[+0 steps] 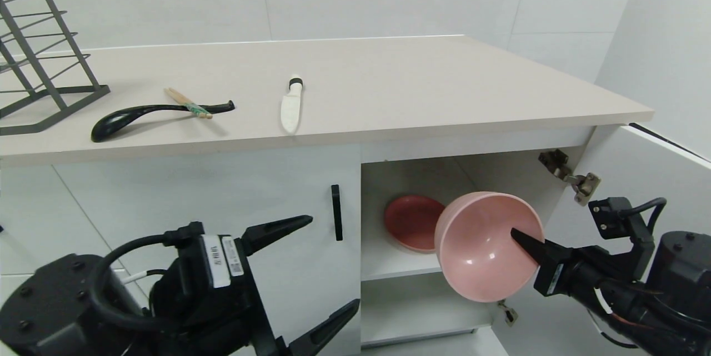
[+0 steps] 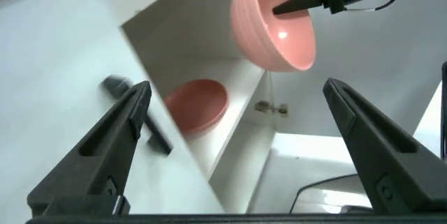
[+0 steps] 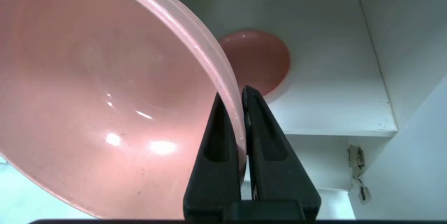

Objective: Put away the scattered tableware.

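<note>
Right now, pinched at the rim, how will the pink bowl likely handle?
Probably stiff: the pink bowl shows no flex with the right gripper shut on its rim alone. Its glossy surface suggests it may slip or pivot. It seems light, hanging from one pinch.

The right cupboard door [image 1: 644, 178] is swung wide to the right, and the left door [image 1: 222, 206] is closed. A pink bowl [image 1: 477, 250], pinched in the right gripper [image 3: 239, 97], hangs in front of the shelf [image 1: 383, 264]. Inside, a red plate [image 1: 414, 221] takes the shelf's left; there is room to its right.
</note>
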### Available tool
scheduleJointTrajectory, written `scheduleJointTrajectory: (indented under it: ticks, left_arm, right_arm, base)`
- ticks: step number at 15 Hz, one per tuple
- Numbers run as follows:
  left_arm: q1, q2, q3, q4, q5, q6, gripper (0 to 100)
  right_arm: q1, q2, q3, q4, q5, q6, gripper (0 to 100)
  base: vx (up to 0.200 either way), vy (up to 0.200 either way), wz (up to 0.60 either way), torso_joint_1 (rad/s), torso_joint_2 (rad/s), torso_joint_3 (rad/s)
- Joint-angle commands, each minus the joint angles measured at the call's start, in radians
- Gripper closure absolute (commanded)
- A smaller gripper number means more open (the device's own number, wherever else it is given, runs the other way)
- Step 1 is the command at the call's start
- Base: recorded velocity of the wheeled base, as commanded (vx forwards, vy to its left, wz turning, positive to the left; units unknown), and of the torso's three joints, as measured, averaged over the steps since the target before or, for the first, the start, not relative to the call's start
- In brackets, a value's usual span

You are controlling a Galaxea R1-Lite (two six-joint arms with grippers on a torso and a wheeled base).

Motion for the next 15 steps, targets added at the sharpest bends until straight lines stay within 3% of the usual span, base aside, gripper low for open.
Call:
scheduleJointTrajectory:
  ticks: [1, 5, 6, 7, 8, 10, 11, 15]
  left_arm:
    - [0.071, -0.128, 0.069, -0.001, 0.003, -0.009, 0]
    - [0.175, -0.258, 0.099, -0.001, 0.006, -0.017, 0]
    - [0.253, -0.286, 0.099, -0.001, 0.018, -0.033, 0]
    - [0.270, -0.295, 0.099, -0.001, 0.024, -0.050, 0]
    - [0.287, -0.318, 0.099, -0.001, 0.055, -0.124, 0]
    - [0.288, -0.365, 0.099, 0.035, 0.119, -0.213, 0]
    - [0.288, -0.384, 0.099, 0.075, 0.119, -0.230, 0]
    - [0.287, -0.399, 0.099, 0.149, 0.119, -0.231, 0]
  right_arm:
    - [0.018, -0.012, 0.001, -0.001, -0.001, -0.002, 100]
    - [0.019, 0.003, -0.004, 0.017, 0.002, -0.007, 100]
    - [0.019, 0.019, -0.012, 0.015, 0.004, -0.020, 100]
    - [0.019, 0.026, -0.016, 0.015, 0.004, -0.022, 100]
    - [0.019, 0.069, -0.055, 0.015, 0.009, -0.022, 100]
    - [0.011, 0.131, -0.111, 0.019, 0.015, -0.027, 100]
    - [0.015, 0.166, -0.134, 0.019, 0.015, -0.027, 100]
    - [-0.012, 0.335, -0.308, 0.026, 0.050, -0.077, 100]
  base:
    - [0.000, 0.000, 0.00, 0.000, 0.00, 0.000]
    - [0.000, 0.000, 0.00, 0.000, 0.00, 0.000]
    - [0.000, 0.000, 0.00, 0.000, 0.00, 0.000]
    - [0.000, 0.000, 0.00, 0.000, 0.00, 0.000]
    - [0.000, 0.000, 0.00, 0.000, 0.00, 0.000]
    - [0.000, 0.000, 0.00, 0.000, 0.00, 0.000]
    - [0.000, 0.000, 0.00, 0.000, 0.00, 0.000]
    - [0.000, 0.000, 0.00, 0.000, 0.00, 0.000]
